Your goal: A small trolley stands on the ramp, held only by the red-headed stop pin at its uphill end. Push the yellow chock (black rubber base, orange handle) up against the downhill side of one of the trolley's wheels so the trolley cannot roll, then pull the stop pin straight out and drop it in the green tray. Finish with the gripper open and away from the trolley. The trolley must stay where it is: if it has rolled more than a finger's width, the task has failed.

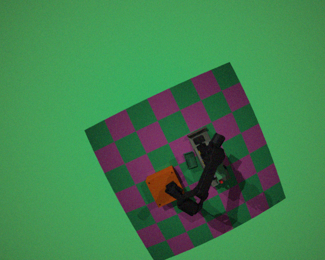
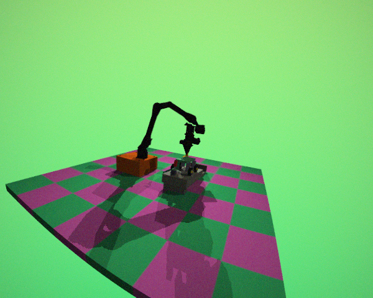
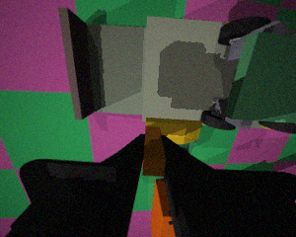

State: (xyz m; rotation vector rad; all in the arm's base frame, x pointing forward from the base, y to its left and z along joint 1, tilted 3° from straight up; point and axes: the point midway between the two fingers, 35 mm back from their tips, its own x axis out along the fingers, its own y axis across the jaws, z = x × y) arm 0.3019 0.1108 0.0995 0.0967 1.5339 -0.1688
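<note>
My gripper (image 3: pixel 152 138) (image 2: pixel 186 155) is shut on the orange handle of the yellow chock (image 3: pixel 180 133). It holds the chock above the ramp (image 3: pixel 123 74) (image 2: pixel 173 184) (image 1: pixel 193 142), near one long edge and on the end-board side of the trolley. The green-topped trolley (image 3: pixel 273 76) (image 2: pixel 189 159) stands on the ramp. Its near wheel (image 3: pixel 218 119) is to the right of the chock in the wrist view, with a gap between. The stop pin's red head (image 1: pixel 221 181) (image 2: pixel 175 163) shows at the other end. The green tray (image 1: pixel 190 160) lies beside the ramp and looks empty.
A dark end board (image 3: pixel 75 64) stands across the ramp's far end. The orange base box (image 1: pixel 162 181) (image 2: pixel 125 165) carries the arm, beyond the tray from the ramp. The arm hides part of the ramp and trolley in the top view.
</note>
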